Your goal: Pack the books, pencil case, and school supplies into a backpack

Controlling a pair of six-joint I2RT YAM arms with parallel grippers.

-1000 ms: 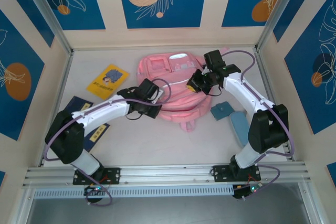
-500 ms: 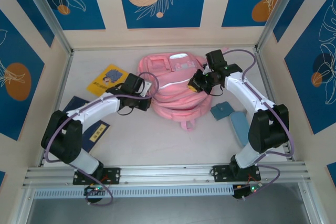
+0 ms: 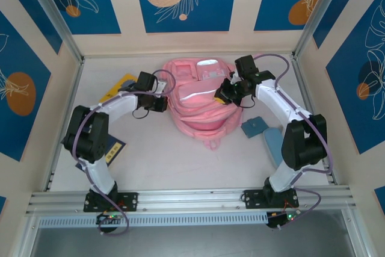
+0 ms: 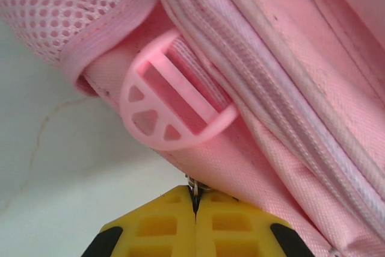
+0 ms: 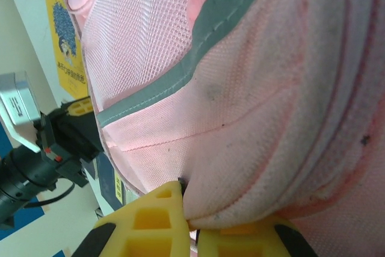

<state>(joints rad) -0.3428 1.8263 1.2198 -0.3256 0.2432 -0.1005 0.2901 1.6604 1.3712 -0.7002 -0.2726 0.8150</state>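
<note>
Across the middle of the top view, one pink backpack [image 3: 198, 109] lies flat on the white table [image 3: 150, 161], with two arms reaching to it. The left gripper [image 3: 166, 97] meets the backpack's left edge, and the right gripper [image 3: 222, 95] meets its upper right part.

Left wrist view: the two yellow left fingers [image 4: 162, 227] are pressed together, pinching a small metal tab [image 4: 194, 186] at the backpack's edge. The tab sits just below one pink plastic strap buckle [image 4: 174, 103].

Right wrist view: the two yellow right fingers [image 5: 159, 215] are clamped narrowly on a fold of the backpack's pink fabric. Above them is a mesh panel crossed by one grey trim strip [image 5: 198, 46].

Two books lie left of the backpack, outside it. One yellow book [image 3: 119, 85] is at upper left, partly covered by the left arm. One dark navy book [image 3: 116, 145] is at lower left, partly under the same arm.

One light blue pencil case [image 3: 274, 144] lies on the table at right, outside the backpack and partly hidden by the right arm. One smaller blue-grey flat item [image 3: 255, 127] rests just beside its upper end; whether the two touch cannot be told.
</note>
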